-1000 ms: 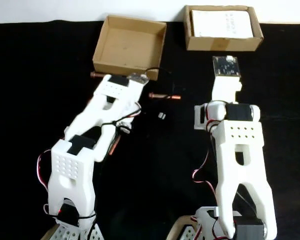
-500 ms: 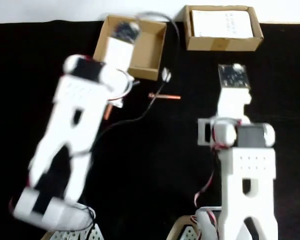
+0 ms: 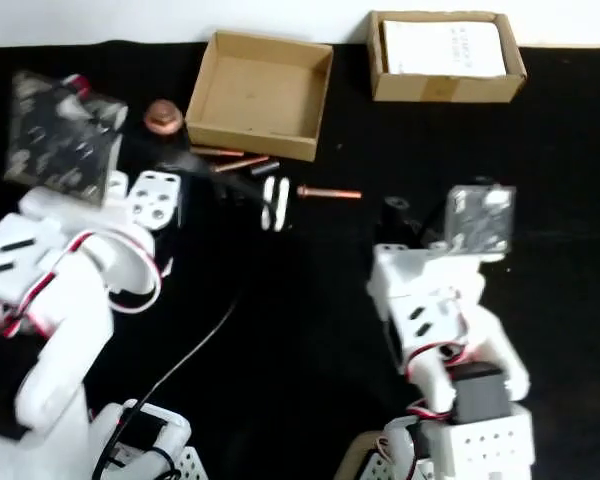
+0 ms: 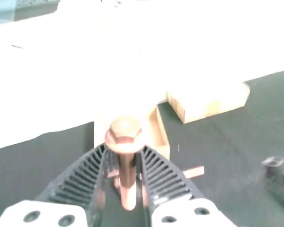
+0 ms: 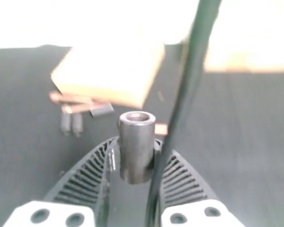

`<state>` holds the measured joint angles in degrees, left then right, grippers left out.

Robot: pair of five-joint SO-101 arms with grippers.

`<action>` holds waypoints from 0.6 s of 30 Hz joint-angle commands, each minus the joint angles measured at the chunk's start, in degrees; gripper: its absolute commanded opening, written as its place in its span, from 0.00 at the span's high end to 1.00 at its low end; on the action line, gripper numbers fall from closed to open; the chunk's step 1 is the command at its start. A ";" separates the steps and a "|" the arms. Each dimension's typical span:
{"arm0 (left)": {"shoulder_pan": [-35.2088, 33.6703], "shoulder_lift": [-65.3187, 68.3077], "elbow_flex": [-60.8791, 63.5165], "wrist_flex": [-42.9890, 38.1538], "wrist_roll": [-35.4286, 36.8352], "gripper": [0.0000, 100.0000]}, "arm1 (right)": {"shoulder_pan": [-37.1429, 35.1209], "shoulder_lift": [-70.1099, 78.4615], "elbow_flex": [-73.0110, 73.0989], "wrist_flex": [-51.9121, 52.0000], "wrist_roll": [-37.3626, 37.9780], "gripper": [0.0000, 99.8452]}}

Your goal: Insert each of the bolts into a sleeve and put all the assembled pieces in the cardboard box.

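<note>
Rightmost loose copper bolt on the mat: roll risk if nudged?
Probably rolls: the bolt lies flat on its round shank on the mat. Its wider head end would likely swing it in an arc, not straight. Looks like solid metal, so likely stiff and heavy for its size.

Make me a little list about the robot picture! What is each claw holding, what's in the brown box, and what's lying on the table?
left gripper: shut on a copper bolt
right gripper: shut on a dark sleeve
bolt in sleeve: not yet
cardboard box: nothing inside
loose bolts: lying on the table in front of the box
</note>
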<state>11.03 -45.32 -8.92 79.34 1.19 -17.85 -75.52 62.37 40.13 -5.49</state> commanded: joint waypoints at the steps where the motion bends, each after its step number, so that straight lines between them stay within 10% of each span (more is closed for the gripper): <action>1: 2.51 -0.40 0.04 -2.11 0.09 0.99 | -5.14 -4.88 17.19 -33.80 7.30 0.99; 8: 14.55 0.13 2.95 -3.78 7.12 0.99 | -16.84 -10.15 32.40 -58.51 15.82 0.99; 18: 14.99 5.05 15.43 -18.02 16.70 0.99 | -15.60 -12.79 35.82 -53.67 8.18 0.99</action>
<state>25.36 -43.12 4.70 65.27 17.27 -34.46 -86.86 96.04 -16.31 6.11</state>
